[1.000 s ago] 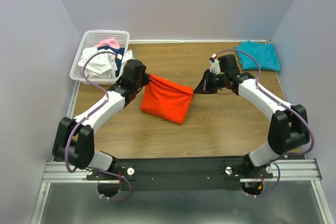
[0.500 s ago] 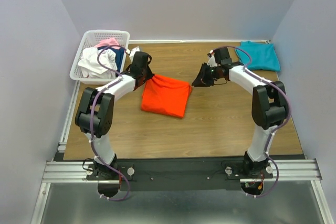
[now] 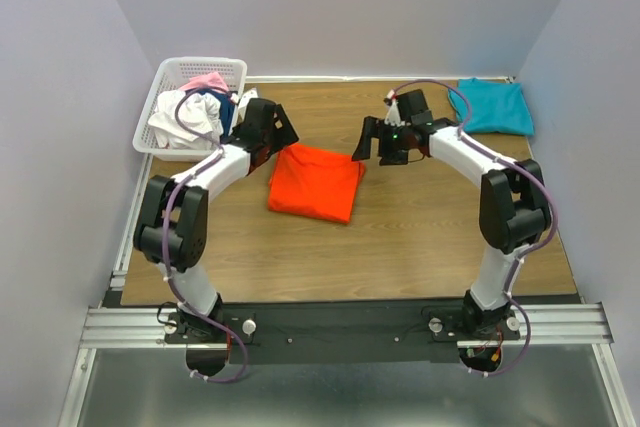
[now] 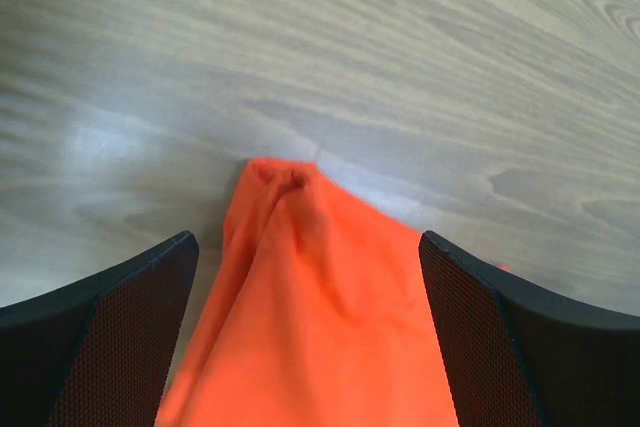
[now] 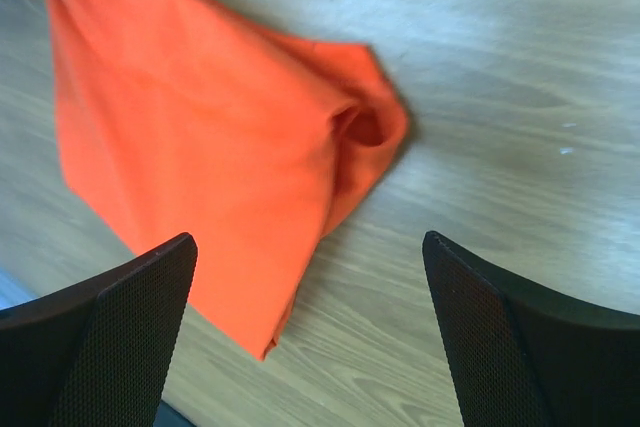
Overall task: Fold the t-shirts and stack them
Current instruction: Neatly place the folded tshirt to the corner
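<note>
At far left, basket (image 3: pixel 160 87) holds white/pink/navy shirts (image 3: pixel 190 117), unfolded; left gripper (image 3: pixel 278 134) wide open, empty, beside orange shirt (image 3: pixel 318 183), folded flat mid-table; right gripper (image 3: pixel 366 145) open, empty too; teal shirt (image 3: pixel 492 107) lies folded at far-right corner. Prob. left: stack these two, fold approx. 3 more.

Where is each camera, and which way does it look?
Top external: above, behind the robot, looking down at the table; shows left arm, right arm, orange t-shirt, teal t-shirt, basket.
Left wrist: on the left arm, looking down at an orange t-shirt corner; open left gripper showing.
Right wrist: on the right arm, looking down at another corner; open right gripper showing.
Shared: both wrists see the orange t-shirt.
</note>
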`<control>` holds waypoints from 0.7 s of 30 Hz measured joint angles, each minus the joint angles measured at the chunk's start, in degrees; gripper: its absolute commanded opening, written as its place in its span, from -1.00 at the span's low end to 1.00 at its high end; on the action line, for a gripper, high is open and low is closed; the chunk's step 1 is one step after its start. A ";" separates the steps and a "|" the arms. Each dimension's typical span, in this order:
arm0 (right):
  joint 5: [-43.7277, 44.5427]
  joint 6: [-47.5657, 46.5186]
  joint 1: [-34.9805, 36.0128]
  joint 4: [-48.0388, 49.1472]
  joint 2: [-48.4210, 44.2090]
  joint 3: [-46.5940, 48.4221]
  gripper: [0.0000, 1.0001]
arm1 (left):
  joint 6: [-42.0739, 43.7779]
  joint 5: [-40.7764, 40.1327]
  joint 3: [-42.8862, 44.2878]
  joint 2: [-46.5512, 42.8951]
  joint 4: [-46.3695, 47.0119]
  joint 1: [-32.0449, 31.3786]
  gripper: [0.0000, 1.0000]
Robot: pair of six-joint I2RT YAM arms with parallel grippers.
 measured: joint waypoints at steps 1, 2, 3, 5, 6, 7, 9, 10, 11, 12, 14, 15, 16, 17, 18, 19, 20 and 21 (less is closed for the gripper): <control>1.73 -0.70 1.62 0.02 -0.61 -0.57 1.00 | 0.00 0.02 -1.16 -1.44 -0.13 0.00 0.97; 3.34 -1.29 3.32 0.02 -0.83 -0.85 1.00 | -0.04 0.02 -3.52 -4.07 -0.28 0.00 0.97; 5.09 -1.84 5.01 0.04 -0.83 -1.01 1.00 | -0.04 -0.02 -5.86 -6.54 0.02 0.00 0.97; 8.04 -2.58 8.09 0.02 -0.72 -1.53 1.00 | -0.31 -0.20 -10.67 -12.46 -0.35 0.00 0.97; 8.96 -2.80 9.29 -0.02 -0.70 -1.62 1.00 | -0.44 -0.26 -12.20 -14.29 -0.07 0.00 0.97; 10.34 -3.08 10.56 -0.02 -0.50 -1.64 1.00 | -0.74 -0.33 -14.34 -16.96 0.02 0.00 0.97; 12.48 -3.39 12.11 0.04 0.07 -1.62 1.00 | -1.57 -0.44 -19.02 -22.49 0.22 0.00 0.97; 13.49 -3.39 12.79 0.11 0.68 -1.60 1.00 | -1.90 -0.44 -21.55 -25.05 0.35 0.00 0.97; 14.53 -3.39 13.09 0.11 1.42 -1.60 1.00 | -2.21 -0.46 -23.74 -27.26 0.13 0.00 0.97; 15.41 -3.34 13.22 0.09 2.16 -1.60 1.00 | -2.40 -0.48 -25.57 -28.96 0.07 0.00 0.97; 17.33 -3.30 13.27 0.04 3.98 -1.60 1.00 | -2.97 -0.94 -29.33 -33.03 -1.31 0.00 0.97; 17.81 -3.32 13.31 0.02 4.48 -1.60 1.00 | -3.21 -1.22 -30.58 -34.56 -2.14 0.00 0.97; 18.29 -3.34 13.40 0.02 5.05 -1.60 1.00 | -3.39 -1.38 -31.34 -35.67 -2.51 0.00 0.97; 18.64 -3.45 13.40 0.11 5.60 -1.60 1.00 | -3.74 -1.53 -32.24 -36.92 -2.97 0.00 0.97; 18.91 -3.65 13.46 0.15 5.70 -1.44 1.00 | -3.96 -1.66 -33.14 -38.34 -3.52 0.00 0.97; 19.08 -3.93 13.66 0.11 5.92 -1.05 1.00 | -4.26 -1.77 -34.27 -40.09 -3.78 0.00 0.97; 19.21 -4.31 13.79 0.09 6.32 -0.63 1.00 | -4.52 -1.81 -35.39 -41.90 -4.02 0.00 0.97; 19.50 -4.79 14.12 0.17 6.93 0.22 1.00 | -4.70 -1.86 -36.00 -43.01 -4.31 0.00 0.97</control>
